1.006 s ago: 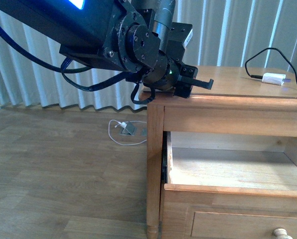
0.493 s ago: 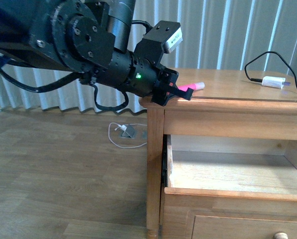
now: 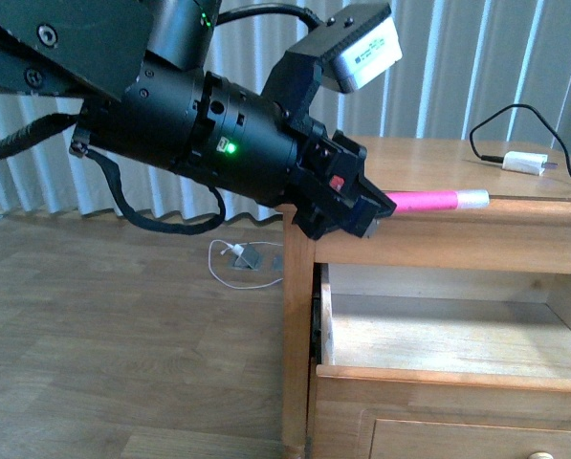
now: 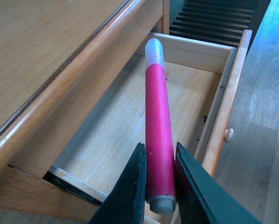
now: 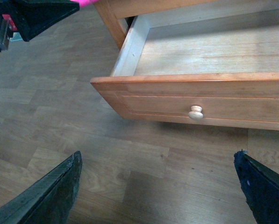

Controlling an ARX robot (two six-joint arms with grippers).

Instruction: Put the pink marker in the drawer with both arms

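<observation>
While the left gripper clamped the pink marker by its grey butt end, the pen stuck out level along the front edge of the nightstand, held in the air above the pulled-out drawer, pale tip away from the arm. The right gripper hung over the wooden floor before the drawer's knob — fingers spread wide, holding nothing.

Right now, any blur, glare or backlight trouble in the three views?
Front view: bright curtains behind, left arm dark against them, pink marker crisp. Left wrist view: pink marker sharp, left claw slightly soft, no glare. Right wrist view: drawer well lit, knob sharp, right claw dark and soft at the corners.
</observation>
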